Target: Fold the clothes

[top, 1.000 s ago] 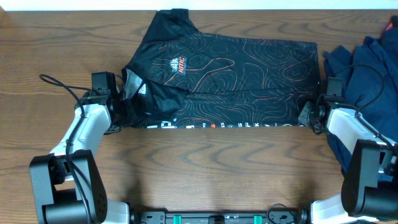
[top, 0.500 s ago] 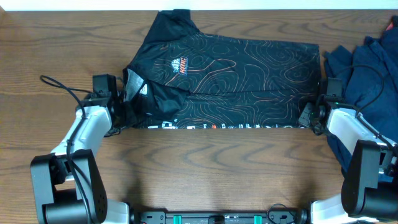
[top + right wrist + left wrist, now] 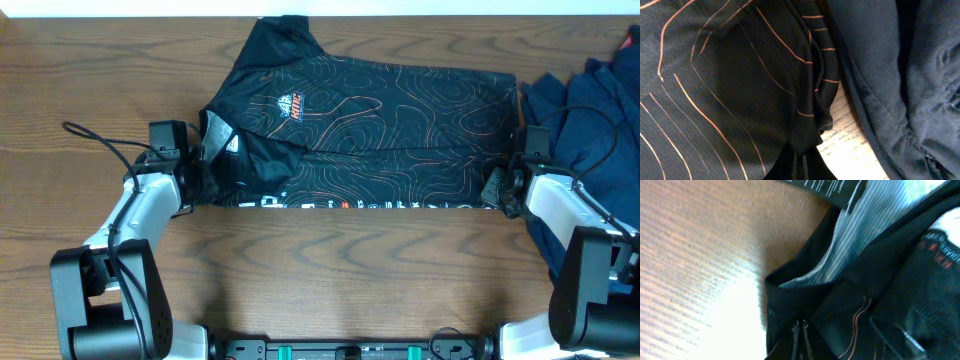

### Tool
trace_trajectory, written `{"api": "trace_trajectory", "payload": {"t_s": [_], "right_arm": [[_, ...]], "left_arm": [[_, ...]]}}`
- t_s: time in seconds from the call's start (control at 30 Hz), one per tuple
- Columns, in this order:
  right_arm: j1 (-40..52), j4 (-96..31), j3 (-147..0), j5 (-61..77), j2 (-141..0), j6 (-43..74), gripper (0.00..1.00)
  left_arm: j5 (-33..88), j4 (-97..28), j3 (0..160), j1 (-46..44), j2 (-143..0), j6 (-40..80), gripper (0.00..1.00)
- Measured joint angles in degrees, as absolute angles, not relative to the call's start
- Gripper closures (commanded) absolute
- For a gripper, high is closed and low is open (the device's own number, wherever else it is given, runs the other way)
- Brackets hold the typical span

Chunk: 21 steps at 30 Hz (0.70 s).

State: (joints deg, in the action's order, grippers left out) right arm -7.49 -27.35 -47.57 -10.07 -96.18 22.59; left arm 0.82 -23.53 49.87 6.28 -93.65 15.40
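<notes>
Now left jaws and right jaws each pinch a lower corner of the jersey point(image 3: 380, 130), flat at upper centre of the bench point(image 3: 330, 280); best lift both together, keeping cloth taut

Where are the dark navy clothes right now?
In the overhead view, the navy clothes lie at the far right of the table, just right of the black jersey, partly under the right arm.

Overhead looks straight down; wrist cameras sit close against jersey point(image 3: 400, 130).
</notes>
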Motion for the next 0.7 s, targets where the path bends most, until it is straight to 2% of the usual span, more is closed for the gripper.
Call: {"api": "trace_trajectory", "payload": {"t_s": [0.37, 0.4, 0.43, 0.57, 0.7], "right_arm": [[-7.5, -31.9, -47.7, -12.3, -95.8, 22.6, 0.99], [-7.5, -31.9, -47.7, -12.3, -95.8, 22.6, 0.99], [-7.5, -31.9, -47.7, -12.3, -95.8, 22.6, 0.99], [-7.5, -31.9, -47.7, -12.3, -95.8, 22.6, 0.99], [-7.5, -31.9, -47.7, -12.3, -95.8, 22.6, 0.98]], "left_arm": [[-3.6, -28.9, 49.8, 8.3, -93.6, 19.3, 0.94], [-3.5, -28.6, 49.8, 8.4, -93.6, 19.5, 0.78], [-3.4, -28.4, 49.8, 8.5, -93.6, 19.5, 0.56], [-0.8, -27.7, 49.8, 8.5, -93.6, 20.1, 0.45], [2.7, -26.5, 49.8, 8.4, -93.6, 19.9, 0.42]]}}
